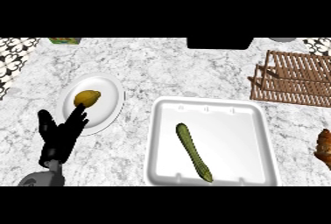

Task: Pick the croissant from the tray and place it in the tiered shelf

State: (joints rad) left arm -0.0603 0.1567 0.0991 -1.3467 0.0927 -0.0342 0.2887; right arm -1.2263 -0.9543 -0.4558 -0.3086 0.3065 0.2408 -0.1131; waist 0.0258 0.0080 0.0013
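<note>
From the head view, you have the white tray (262, 144) in the middle of the marble bench (161, 65), and the only thing lying in it is a long green cucumber (193, 151), set on a slant. The croissant (324, 148) is not in the tray: its brown crust shows at the far right edge of the view, right of the tray, cut off by the frame. No right hand shows there, so you cannot tell from this view what carries it or whether it simply lies on the bench.

The wooden tiered shelf (294, 78) stands in the upper right, beyond the tray and up-view of the croissant, apart from it.

Your left hand (59, 136) comes in at the lower left, fingers straight and spread, holding nothing. Its fingertips overlap the rim of a white plate (107, 92) that holds a lemon (86, 98), and reach close to the lemon.

The risks, as I judge them: with the croissant half out of sight, you could misjudge its line to the shelf and catch it on the wooden slats or the shelf's front edge. Any drift of the left hand could nudge the plate or roll the lemon off it.
</note>
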